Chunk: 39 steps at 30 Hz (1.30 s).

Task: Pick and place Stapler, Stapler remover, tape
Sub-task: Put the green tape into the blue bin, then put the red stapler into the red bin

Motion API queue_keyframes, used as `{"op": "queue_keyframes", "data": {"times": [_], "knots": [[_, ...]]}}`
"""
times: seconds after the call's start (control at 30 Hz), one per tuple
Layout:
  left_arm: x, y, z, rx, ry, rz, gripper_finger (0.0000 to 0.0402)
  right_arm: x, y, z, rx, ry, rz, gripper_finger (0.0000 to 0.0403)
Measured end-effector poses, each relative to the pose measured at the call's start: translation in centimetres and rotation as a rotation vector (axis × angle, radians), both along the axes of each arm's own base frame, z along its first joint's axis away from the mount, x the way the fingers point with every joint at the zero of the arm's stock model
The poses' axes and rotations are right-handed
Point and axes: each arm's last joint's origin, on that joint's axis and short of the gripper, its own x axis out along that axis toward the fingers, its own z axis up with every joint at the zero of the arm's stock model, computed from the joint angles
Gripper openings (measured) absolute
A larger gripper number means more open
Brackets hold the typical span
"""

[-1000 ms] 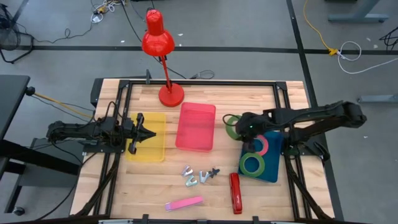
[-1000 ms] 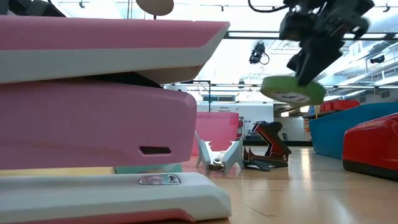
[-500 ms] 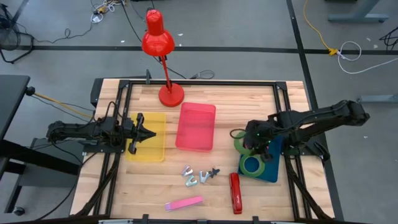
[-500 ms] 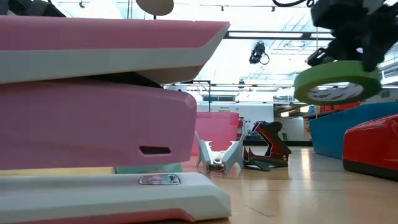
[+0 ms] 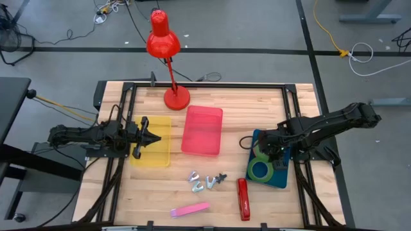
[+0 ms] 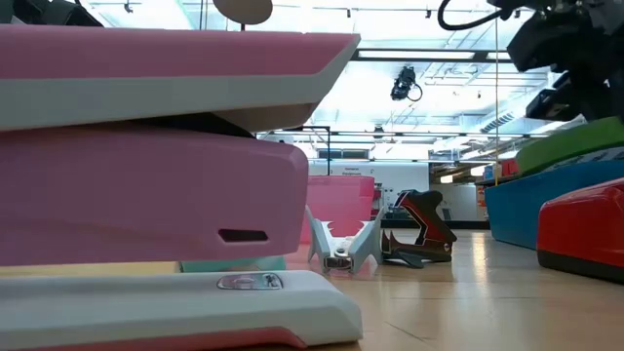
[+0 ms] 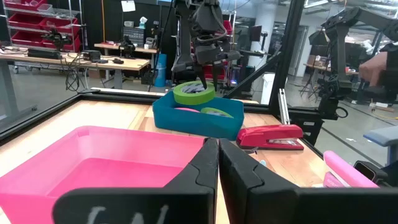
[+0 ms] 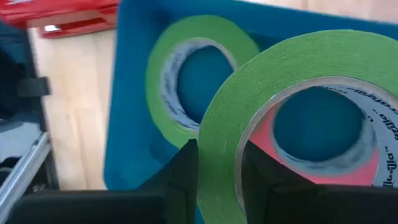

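My right gripper [image 5: 263, 154] hangs over the blue tray [image 5: 280, 176], shut on a green tape roll [image 8: 292, 93]. The roll is also seen in the left wrist view [image 7: 194, 93]. Below it in the tray lie a second green roll [image 8: 186, 68] and a pinkish-red roll [image 8: 367, 174], mostly hidden by the held one. A red stapler [image 5: 243, 199] and a pink stapler [image 5: 190, 210] lie near the front edge. Staple removers [image 5: 205, 181] lie behind the pink one. My left gripper [image 5: 146, 137] waits, shut, over the yellow tray [image 5: 154, 151]. My right gripper pinches the green roll's ring wall [image 8: 219, 155] between its two fingers, one finger [image 8: 183, 180] outside the ring and the other [image 8: 264, 180] in the open centre. The fingers come steeply from above. The roll hangs tilted, clear of the tray and the rolls beneath.
A pink tray [image 5: 202, 130] stands mid-table beside the yellow one. A red desk lamp [image 5: 168, 64] rises from the far edge. A black frame rail [image 5: 302, 160] runs close to the blue tray's right side. The staple removers lie on the wood between the trays and the staplers.
My right gripper has carried the green roll from beside the blue tray's far-left corner toward the table's right and near edges. It now hangs over the tray. The gripper has tipped to point more steeply down. The roll stays held and sits a little lower.
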Motion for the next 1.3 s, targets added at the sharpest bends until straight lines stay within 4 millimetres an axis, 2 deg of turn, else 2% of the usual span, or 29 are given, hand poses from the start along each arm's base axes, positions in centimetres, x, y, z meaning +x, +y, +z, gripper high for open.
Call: {"op": "queue_keyframes", "data": {"times": [0.43, 0.97, 1.3], "knots": [[0.00, 0.00, 0.00, 0.000, 0.000, 0.000, 0.0018, -0.58, -0.38, -0.16, -0.100, 0.056, -0.028, 0.0085], [0.00, 0.00, 0.00, 0.000, 0.000, 0.000, 0.0018, -0.53, -0.51, -0.16, -0.146, 0.049, -0.060, 0.0177], [0.00, 0.00, 0.00, 0.000, 0.000, 0.000, 0.0018, -0.24, -0.48, -0.12, -0.144, 0.019, -0.063, 0.0198]]}}
